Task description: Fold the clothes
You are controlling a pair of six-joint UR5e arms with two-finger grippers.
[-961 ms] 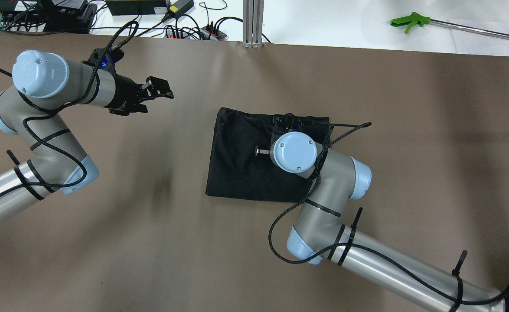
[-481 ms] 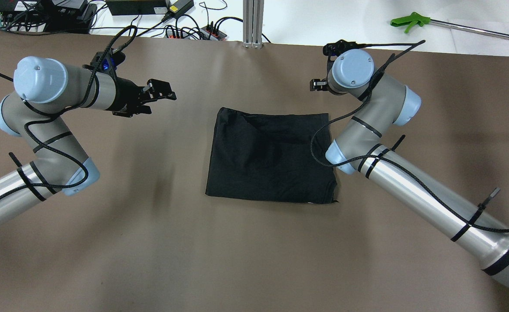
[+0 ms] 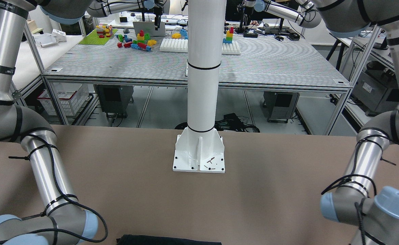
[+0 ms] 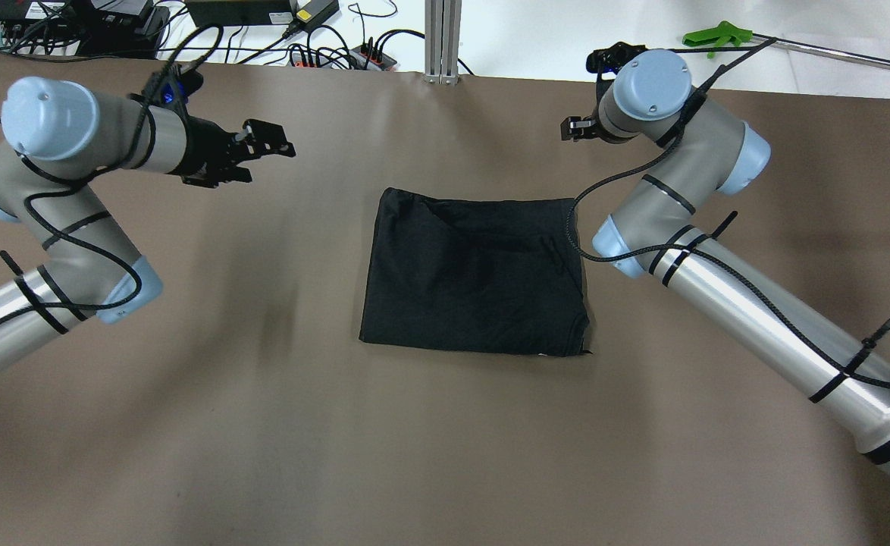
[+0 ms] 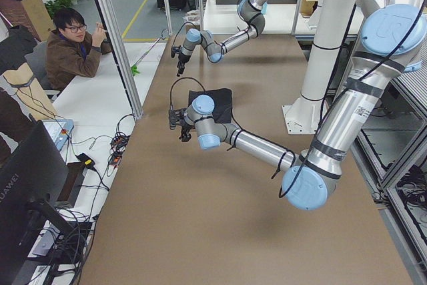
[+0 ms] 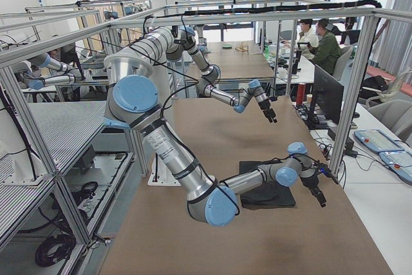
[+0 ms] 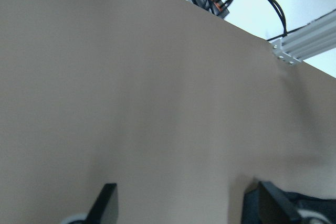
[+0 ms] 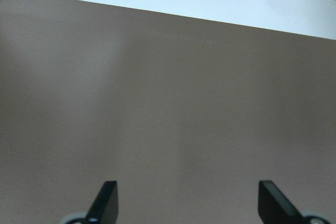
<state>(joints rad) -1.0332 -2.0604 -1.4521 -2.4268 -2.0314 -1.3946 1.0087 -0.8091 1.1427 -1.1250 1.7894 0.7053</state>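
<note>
Centrally, clothes (image 4: pixel 475 277) lie on table (image 4: pixel 263 417).

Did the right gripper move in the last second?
Yes. The right gripper left its spot above the cloth and went toward the table's far edge, near the green tool.

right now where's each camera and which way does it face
Overhead: above, down on black cloth; left arm, right arm.
Front-facing: across the table, faces white pillar; both elbows.
Exterior left: table end; left arm near.
Exterior right: opposite end; right arm near.
Left wrist: down at bare table; open jaws.
Right wrist: same.
Shared: cloth, in overhead and sides.
</note>
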